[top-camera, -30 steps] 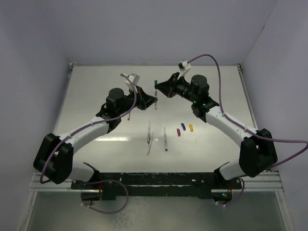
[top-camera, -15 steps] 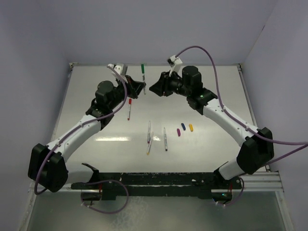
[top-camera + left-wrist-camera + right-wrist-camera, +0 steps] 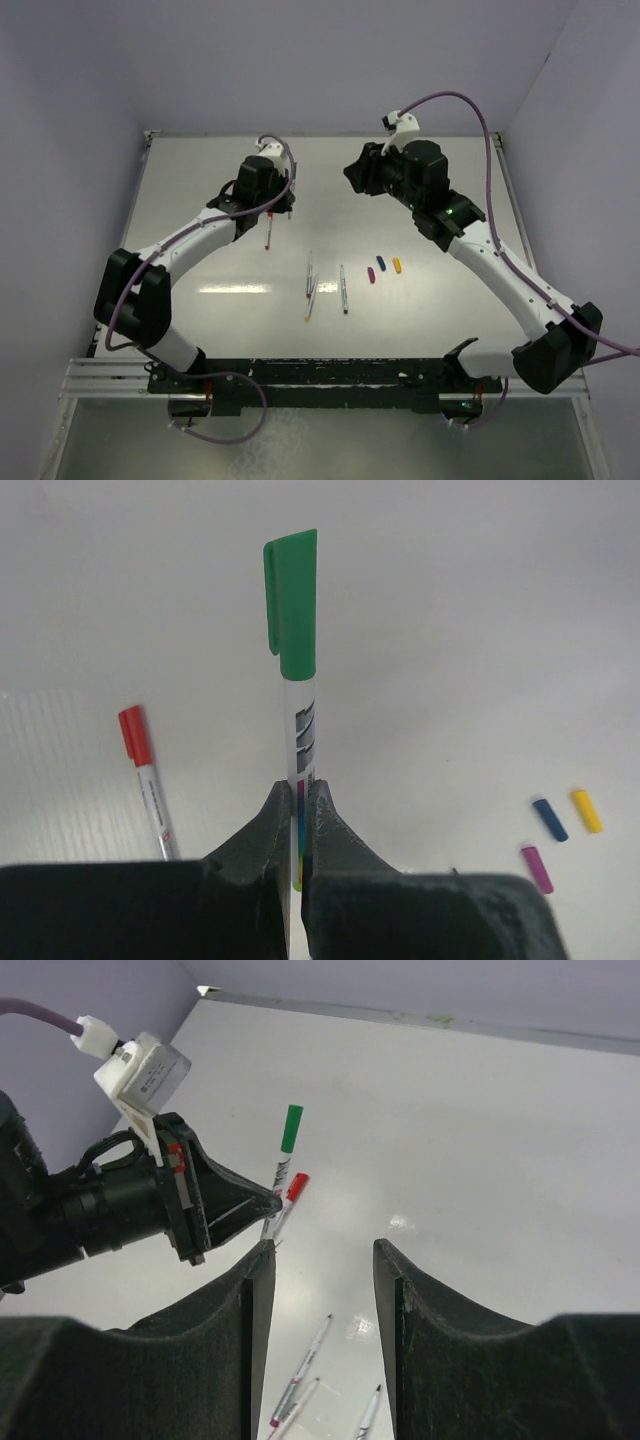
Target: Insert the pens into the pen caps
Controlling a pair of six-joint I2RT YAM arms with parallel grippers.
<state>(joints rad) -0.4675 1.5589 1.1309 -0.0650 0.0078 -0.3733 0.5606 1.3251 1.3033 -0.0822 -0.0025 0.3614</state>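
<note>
Left end effector (image 3: 297, 792) clenched on green-capped pen (image 3: 298, 720), toward counter's (image 3: 250, 330) far edge. Right end effector (image 3: 323, 1250) released, empty. Pen likely light, stiff, slick; grip mid-barrel.

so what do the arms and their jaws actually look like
Both the left arm and right arm have white link shells with chunky black joint housings. A purple cable loops along each, running to a small white box at the wrist. The jaws are matte black, wedge-shaped, tapering to narrow tips.
</note>
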